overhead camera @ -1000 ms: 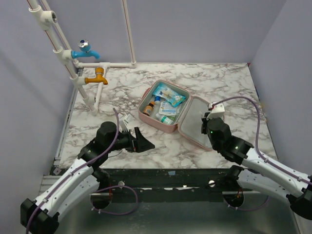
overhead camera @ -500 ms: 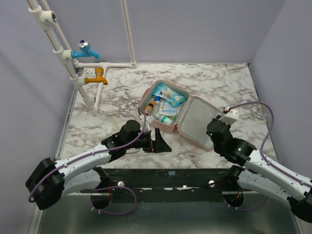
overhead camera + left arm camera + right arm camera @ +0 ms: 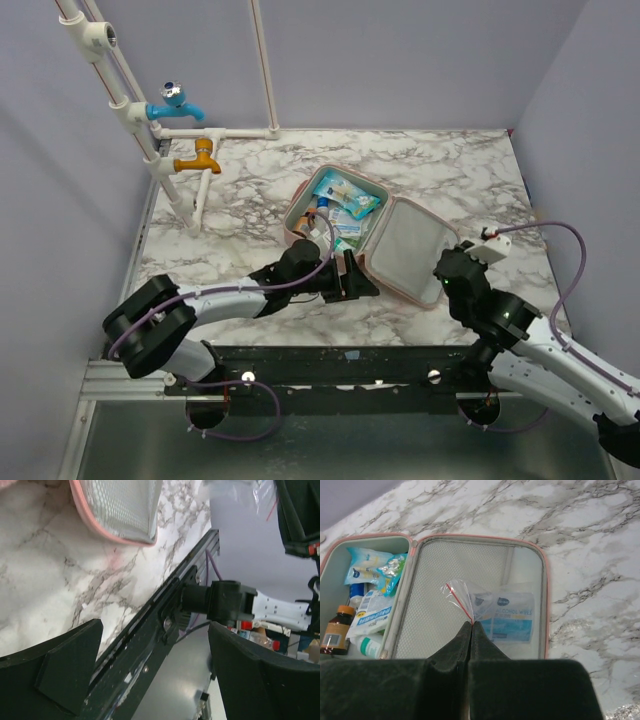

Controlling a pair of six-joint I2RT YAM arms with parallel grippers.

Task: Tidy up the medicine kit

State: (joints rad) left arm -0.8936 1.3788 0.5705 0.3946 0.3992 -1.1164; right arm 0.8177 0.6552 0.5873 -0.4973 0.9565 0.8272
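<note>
the medicine kit (image 3: pixel 405 245) lies open in the middle of the table (image 3: pixel 450 170), one half full of bottles (image 3: pixel 335 630) and sachets (image 3: pixel 370 565); over its lid the right pincer (image 3: pixel 471 625) pinches a clear bag of wipes (image 3: pixel 506 611), which i'd guess wants lowering in and releasing, while the left pincer (image 3: pixel 355 278) gapes empty beside it.
</note>
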